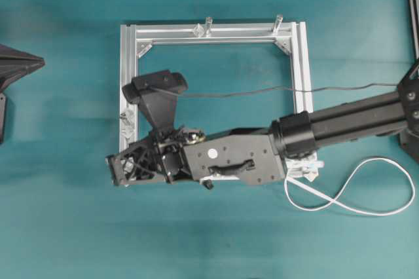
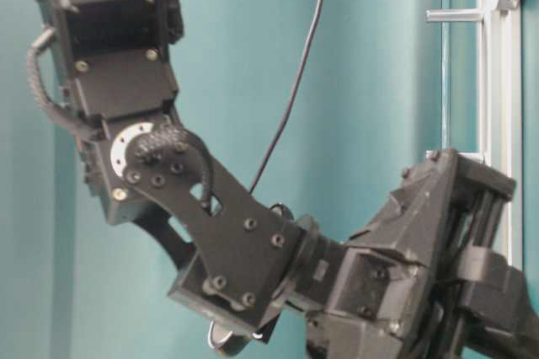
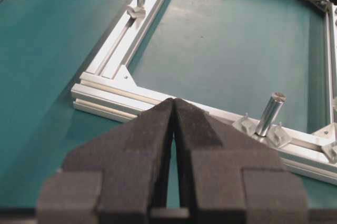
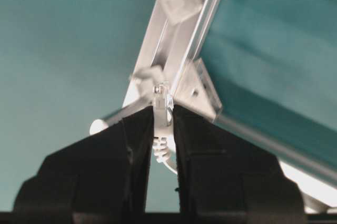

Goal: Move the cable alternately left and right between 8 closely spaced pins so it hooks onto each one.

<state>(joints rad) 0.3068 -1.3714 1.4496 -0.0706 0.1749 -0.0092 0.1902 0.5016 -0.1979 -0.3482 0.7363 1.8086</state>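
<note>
My right gripper (image 4: pixel 163 109) is shut on the small clear plug (image 4: pixel 162 102) at the end of the white cable. It reaches across the frame to the near-left corner (image 1: pixel 116 167). The cable (image 1: pixel 357 194) lies in loose loops on the mat at the right and runs under my right arm along the near rail. The pins are mostly hidden beneath that arm; a few silvery studs (image 1: pixel 309 169) show at the rail's right end. My left gripper (image 3: pixel 174 100) is shut with nothing in it, held back from the frame's left rail.
The square aluminium frame (image 1: pixel 128 63) lies on the teal mat. Two upright metal posts (image 1: pixel 208 25) (image 1: pixel 277 23) stand on the far rail, and another post (image 3: pixel 271 111) stands on the left rail between studs. My left arm (image 1: pixel 16 69) sits at the far left.
</note>
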